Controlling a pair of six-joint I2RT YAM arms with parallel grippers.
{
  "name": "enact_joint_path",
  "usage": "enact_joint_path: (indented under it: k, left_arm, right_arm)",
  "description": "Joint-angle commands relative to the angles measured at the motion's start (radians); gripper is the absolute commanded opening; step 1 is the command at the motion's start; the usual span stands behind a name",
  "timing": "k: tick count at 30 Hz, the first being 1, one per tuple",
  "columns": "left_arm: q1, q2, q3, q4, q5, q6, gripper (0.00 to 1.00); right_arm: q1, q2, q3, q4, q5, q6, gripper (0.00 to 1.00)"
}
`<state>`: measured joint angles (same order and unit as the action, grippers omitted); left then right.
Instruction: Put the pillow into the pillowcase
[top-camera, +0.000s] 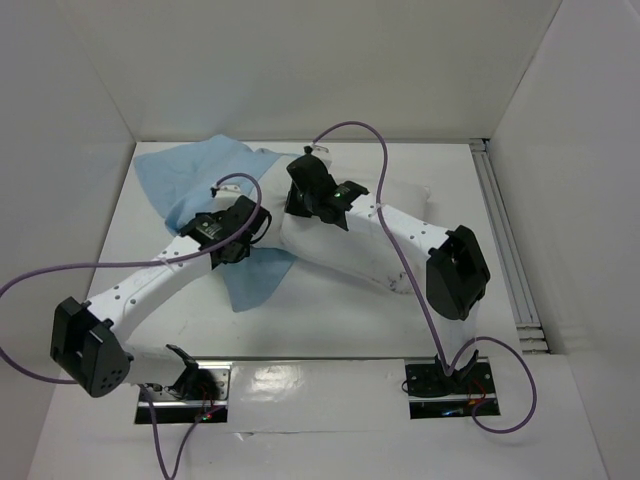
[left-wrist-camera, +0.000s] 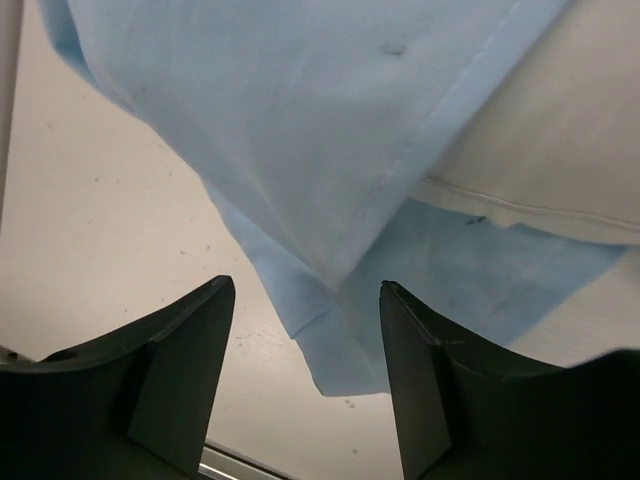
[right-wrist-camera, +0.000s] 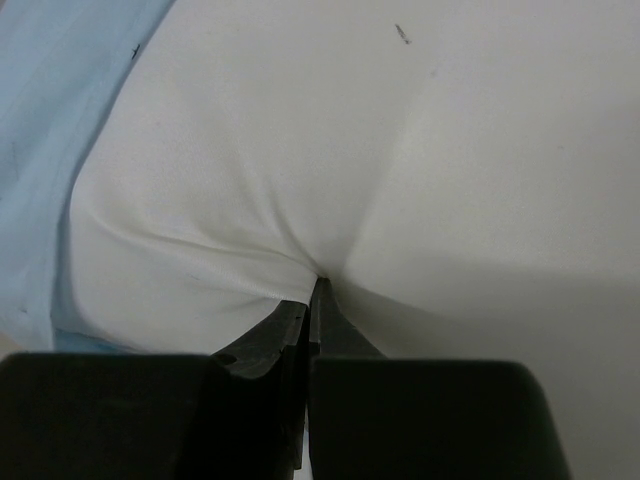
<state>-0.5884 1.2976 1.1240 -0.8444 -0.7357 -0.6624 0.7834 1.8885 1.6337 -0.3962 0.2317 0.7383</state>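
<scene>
The white pillow (top-camera: 340, 245) lies in the middle of the table, partly under the right arm. It fills the right wrist view (right-wrist-camera: 400, 150). My right gripper (right-wrist-camera: 318, 283) is shut on a pinch of the pillow's fabric near its left end (top-camera: 310, 205). The pale blue pillowcase (top-camera: 200, 170) lies crumpled at the back left, with a flap (top-camera: 255, 275) running under the pillow's left end. My left gripper (left-wrist-camera: 305, 300) is open above the pillowcase's hem (left-wrist-camera: 340, 200), holding nothing; it shows in the top view (top-camera: 250, 225) beside the pillow.
White walls enclose the table on the left, back and right. A metal rail (top-camera: 505, 240) runs along the right edge. Purple cables (top-camera: 380, 170) loop over both arms. The arm bases (top-camera: 440, 385) sit at the near edge.
</scene>
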Motion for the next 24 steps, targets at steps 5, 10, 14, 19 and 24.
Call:
enact_joint_path:
  k: [5, 10, 14, 19, 24]
  left_arm:
    - [0.002, 0.075, 0.04, 0.011, -0.149, -0.055, 0.66]
    - [0.038, 0.121, 0.112, 0.011, -0.159, -0.065, 0.43]
    - [0.061, 0.175, 0.169, 0.011, -0.122, -0.028, 0.14]
    - [0.061, 0.19, 0.23, 0.028, 0.02, 0.035, 0.0]
    - [0.05, 0.16, 0.385, 0.169, 0.526, 0.272, 0.0]
  right_arm:
    - [0.008, 0.003, 0.035, 0.016, 0.001, 0.001, 0.0]
    - [0.008, -0.008, 0.014, 0.016, 0.011, 0.001, 0.0]
    - [0.008, -0.017, 0.005, 0.025, 0.011, 0.001, 0.0]
    - [0.008, -0.017, 0.005, 0.025, 0.011, 0.001, 0.0]
    - [-0.045, -0.006, 0.118, 0.037, 0.011, -0.03, 0.0]
